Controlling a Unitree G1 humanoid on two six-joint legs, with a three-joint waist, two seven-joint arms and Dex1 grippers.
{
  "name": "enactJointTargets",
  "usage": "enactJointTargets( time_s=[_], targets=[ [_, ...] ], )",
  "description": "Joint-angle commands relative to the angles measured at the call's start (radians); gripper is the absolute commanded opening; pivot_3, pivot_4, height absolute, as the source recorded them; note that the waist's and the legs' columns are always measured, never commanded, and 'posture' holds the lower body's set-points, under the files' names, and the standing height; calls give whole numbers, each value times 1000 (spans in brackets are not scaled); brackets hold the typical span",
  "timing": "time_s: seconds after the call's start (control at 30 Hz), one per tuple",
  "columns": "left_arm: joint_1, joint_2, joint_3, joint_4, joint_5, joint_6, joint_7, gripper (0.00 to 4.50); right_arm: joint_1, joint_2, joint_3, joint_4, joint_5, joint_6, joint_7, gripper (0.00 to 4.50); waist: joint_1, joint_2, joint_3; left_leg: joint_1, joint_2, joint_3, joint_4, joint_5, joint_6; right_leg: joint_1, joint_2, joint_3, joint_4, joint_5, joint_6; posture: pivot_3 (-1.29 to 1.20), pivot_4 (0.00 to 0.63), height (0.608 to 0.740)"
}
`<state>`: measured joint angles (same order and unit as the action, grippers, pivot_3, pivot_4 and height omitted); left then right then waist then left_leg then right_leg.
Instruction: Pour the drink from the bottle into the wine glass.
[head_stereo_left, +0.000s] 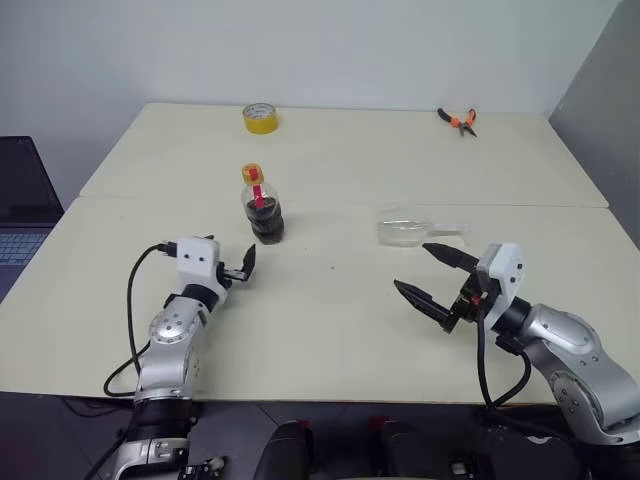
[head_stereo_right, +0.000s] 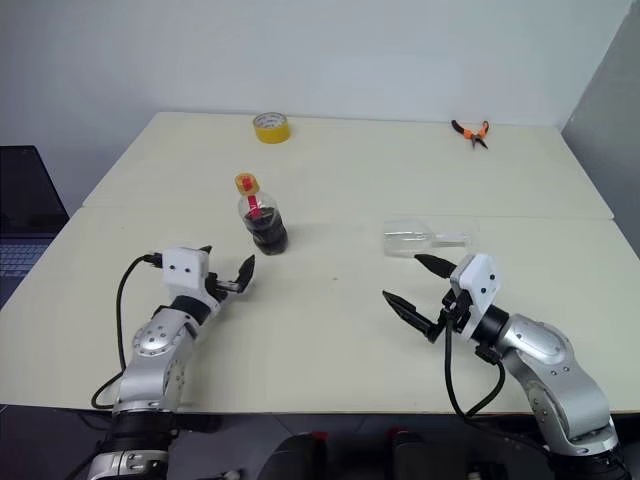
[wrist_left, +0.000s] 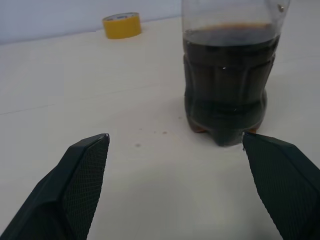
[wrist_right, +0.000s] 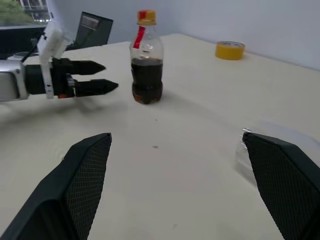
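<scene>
step: we judge this as the approach, nothing gripped yet; bottle still capped, glass down on its side.
bottle: small squat clear plastic bottle with yellow cap and red label strip (head_stereo_left: 262, 209) stands upright on the cream desk (head_stereo_left: 330, 320), left of the middle, about halfway between near and far edges.
drink: dark brown cola-like liquid (wrist_left: 225, 85) fills the lower body of the bottle, level surface, none poured.
wine glass: clear stemmed wine glass (head_stereo_left: 412, 229) lies on its side right of the middle, foot toward the right edge, well apart from the bottle.
left gripper: black two-finger left gripper (head_stereo_left: 240, 270), fingers spread wide, empty, near the bottle on its near-left side, not touching; in its wrist view the bottle sits off toward one finger (wrist_left: 280, 180), not centred.
right gripper: black two-finger right gripper (head_stereo_left: 432, 280), fingers spread wide, empty, near side of the glass, close but apart.
doing it well, left: we would centre the bottle between the fingers first, then close on the ribbed body low down, so it doesn't get knocked over.
doing it well, right: we would take the glass by the bowl or stem gently and stand it on its foot before any pour; it could roll.
cap: needs to come off first, our guess.
clutter: yellow tape roll (head_stereo_left: 260, 118) and orange-handled pliers (head_stereo_left: 459, 121) by the far edge, out of the way.
</scene>
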<state>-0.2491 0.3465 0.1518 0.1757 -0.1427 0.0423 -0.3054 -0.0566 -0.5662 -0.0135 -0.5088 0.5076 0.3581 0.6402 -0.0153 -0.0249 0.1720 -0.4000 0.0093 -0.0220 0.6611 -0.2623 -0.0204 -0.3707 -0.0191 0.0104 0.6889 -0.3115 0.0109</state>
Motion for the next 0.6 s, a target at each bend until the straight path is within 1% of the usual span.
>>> enactJointTargets(
  time_s=[0.03, 0.1, 0.33, 0.43, 0.6],
  targets=[
    [-39, -4, -22, 11, 11, -33, -20, 4482, -21, 4, 6, -39, 31, 10, 29, 4500, 1, 0, 0, 0, 0, 0, 0, 0, 0, 0, 0, 0, 0, 0, 0, 0, 150, 740],
    [-58, -4, -29, 30, 6, -52, -43, 4482, -29, 6, 12, -39, 43, 21, 41, 4500, 1, 0, 0, 0, 0, 0, 0, 0, 0, 0, 0, 0, 0, 0, 0, 0, 150, 740],
    [-169, -28, -47, 160, 27, -92, -28, 4482, -44, 9, 21, -17, 33, 16, 65, 4500, 5, 0, 0, 0, 0, 0, 0, 0, 0, 0, 0, 0, 0, 0, 0, 0, 150, 740],
    [-189, -34, -47, 185, 35, -104, -23, 4482, -46, 12, 21, -15, 30, 16, 67, 4500, 7, -1, 0, 0, 0, 0, 0, 0, 0, 0, 0, 0, 0, 0, 0, 0, 150, 740],
    [-290, -65, -22, 331, 42, -152, 47, 4482, -54, 16, 23, 0, 17, 5, 67, 4500, 13, -1, 1, 0, 0, -1, 1, 0, 0, 0, 0, -1, 0, 0, 0, 0, 150, 740]
  ],
)
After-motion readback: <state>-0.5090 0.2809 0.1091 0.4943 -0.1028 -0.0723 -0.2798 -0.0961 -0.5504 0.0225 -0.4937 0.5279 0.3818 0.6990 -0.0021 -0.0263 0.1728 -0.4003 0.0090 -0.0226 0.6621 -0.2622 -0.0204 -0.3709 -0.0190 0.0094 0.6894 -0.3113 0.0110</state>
